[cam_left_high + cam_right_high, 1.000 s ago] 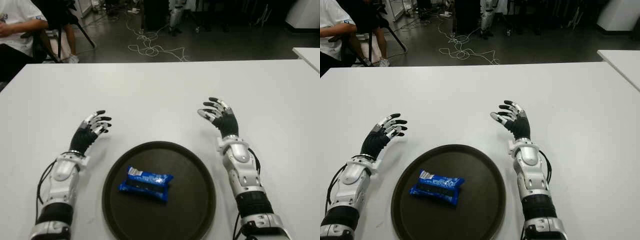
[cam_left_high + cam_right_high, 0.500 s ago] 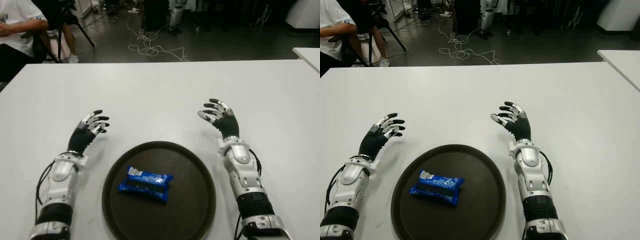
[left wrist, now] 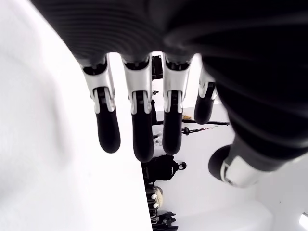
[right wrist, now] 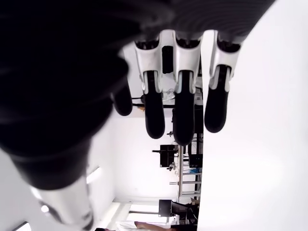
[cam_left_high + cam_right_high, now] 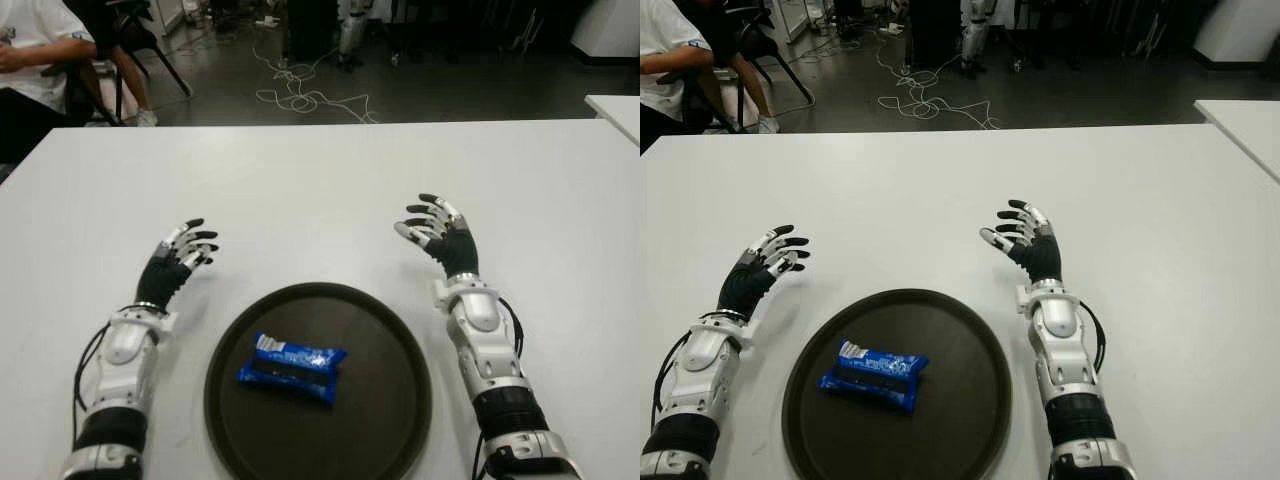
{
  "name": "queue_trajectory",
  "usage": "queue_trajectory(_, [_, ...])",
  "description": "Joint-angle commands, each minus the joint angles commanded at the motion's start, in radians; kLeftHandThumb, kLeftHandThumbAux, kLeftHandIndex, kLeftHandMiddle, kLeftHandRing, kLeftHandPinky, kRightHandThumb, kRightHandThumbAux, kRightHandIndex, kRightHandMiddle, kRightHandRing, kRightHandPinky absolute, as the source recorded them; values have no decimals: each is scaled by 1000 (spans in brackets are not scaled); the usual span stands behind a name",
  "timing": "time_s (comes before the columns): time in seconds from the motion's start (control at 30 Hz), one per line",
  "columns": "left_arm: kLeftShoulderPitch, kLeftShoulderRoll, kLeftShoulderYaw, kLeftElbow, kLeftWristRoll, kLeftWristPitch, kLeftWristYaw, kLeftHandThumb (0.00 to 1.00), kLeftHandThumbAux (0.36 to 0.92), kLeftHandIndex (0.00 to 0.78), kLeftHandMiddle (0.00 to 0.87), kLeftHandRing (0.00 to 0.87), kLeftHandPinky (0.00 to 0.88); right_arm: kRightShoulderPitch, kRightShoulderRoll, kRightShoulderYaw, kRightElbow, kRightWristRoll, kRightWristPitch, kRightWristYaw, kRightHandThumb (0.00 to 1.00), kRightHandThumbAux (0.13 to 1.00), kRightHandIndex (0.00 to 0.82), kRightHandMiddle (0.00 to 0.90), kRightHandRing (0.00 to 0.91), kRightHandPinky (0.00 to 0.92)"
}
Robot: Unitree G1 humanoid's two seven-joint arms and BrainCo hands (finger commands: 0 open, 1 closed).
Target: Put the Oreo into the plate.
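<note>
A blue Oreo pack point(image 5: 291, 367) lies inside the dark round plate point(image 5: 390, 400) on the white worktop point(image 5: 320, 180), its label too small to read. The left hand point(image 5: 178, 262) shows left of the plate, the right hand point(image 5: 440, 232) to its right, both with fingers point(image 3: 107, 130) spread and holding nothing. A seated person point(image 5: 35, 50) is cut off at the far left edge; cables point(image 5: 300, 95) trail across the floor beyond.
</note>
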Motion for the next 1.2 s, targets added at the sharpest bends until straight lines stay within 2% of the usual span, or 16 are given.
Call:
queue_trajectory(0.27, [9,1,-10,-28,20,17,34,127,676,151,234,222,235,-12,-13,-1,38,-16,-22,-5,77,806,254,361,374,400])
queue_trajectory(0.43, [8,-8,-2,-45,-3,49,33,124,696,137,217,203,210,-25,-24,1,61,-32,-23,-16,66,798,258,362,375,398])
queue_trajectory(0.57, [8,-18,6,-53,-23,64,31,116,728,100,174,154,136,-35,-31,2,87,-40,-32,-25,88,797,271,368,379,398])
queue_trajectory(0.7, [12,-23,7,-73,-33,72,32,115,742,79,145,122,99,-44,-35,0,108,-41,-40,-26,111,797,271,364,375,389])
queue_trajectory(0.87, [16,-29,8,-81,-37,69,40,118,752,71,134,109,88,-49,-38,1,123,-44,-50,-28,115,793,267,361,372,388])
queue_trajectory(1.2, [13,-41,9,-66,-24,25,61,100,771,49,103,70,48,-56,-46,6,154,-57,-92,-32,117,784,279,376,383,397])
